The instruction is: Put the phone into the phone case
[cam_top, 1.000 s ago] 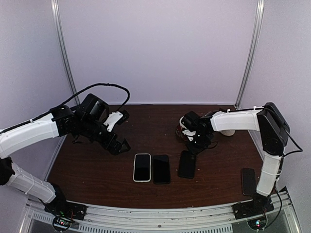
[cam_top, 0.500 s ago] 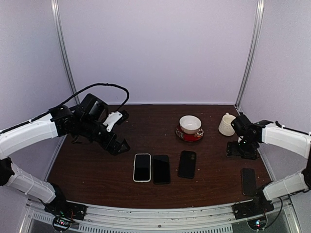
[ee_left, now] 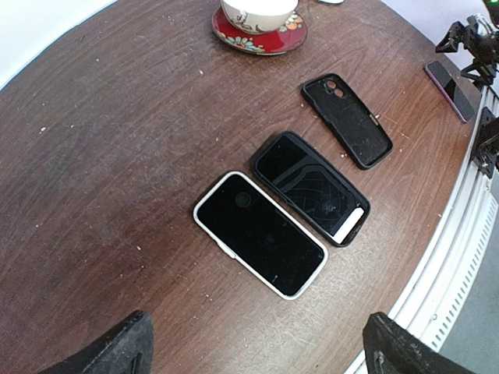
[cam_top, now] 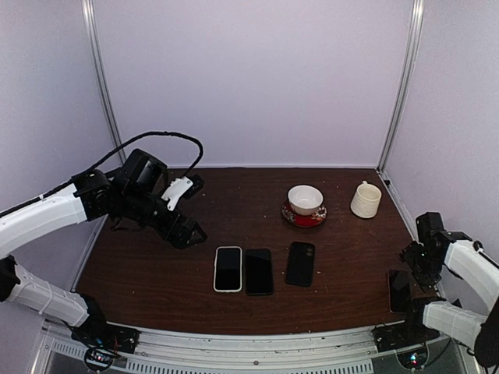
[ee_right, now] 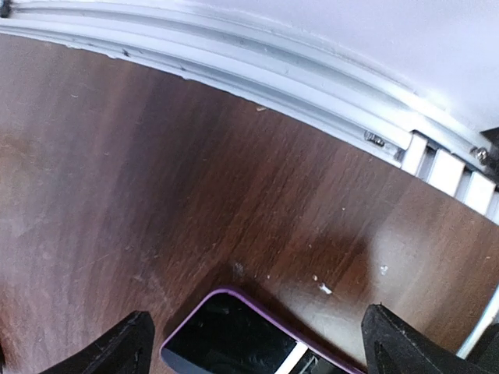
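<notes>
Both claws are gaping wide, gripping nothing: left gripper hovering at nine o'clock over the dark wooden table, right gripper at four o'clock over a purple-edged black phone. The empty black phone case is lying near centre.

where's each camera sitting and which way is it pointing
Top external: above and behind the bases, looking down over the table toward the back wall; left arm and right arm show.
Left wrist: on the left arm, looking down at the white-rimmed phone and empty black case; left tool open, fingertips at bottom corners.
Right wrist: low over the table's edge rail; right tool open, fingertips at bottom corners.
Shared: purple-rimmed phone, in all three.
</notes>
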{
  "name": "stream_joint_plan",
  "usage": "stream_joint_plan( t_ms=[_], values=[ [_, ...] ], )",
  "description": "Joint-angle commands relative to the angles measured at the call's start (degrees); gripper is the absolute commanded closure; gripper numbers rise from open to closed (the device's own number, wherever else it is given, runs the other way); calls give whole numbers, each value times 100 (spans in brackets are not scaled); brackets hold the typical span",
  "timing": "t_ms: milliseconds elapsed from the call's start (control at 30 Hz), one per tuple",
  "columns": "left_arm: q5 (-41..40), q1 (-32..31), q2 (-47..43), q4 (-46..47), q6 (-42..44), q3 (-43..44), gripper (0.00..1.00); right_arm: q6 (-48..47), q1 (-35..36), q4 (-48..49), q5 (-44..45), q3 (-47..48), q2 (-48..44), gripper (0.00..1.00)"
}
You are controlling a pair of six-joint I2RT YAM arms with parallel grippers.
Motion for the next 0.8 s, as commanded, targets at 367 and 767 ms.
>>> stream_joint_plan(
  t_ms=[367, 767],
  values=[
    [117, -7, -95, 172, 123, 5, 2, 270, 300, -169, -1812, 93, 978, 23],
    [230, -7, -78, 173, 125, 10, 3, 16, 2152, -793, -1267, 1785, 1977, 23]
  ],
)
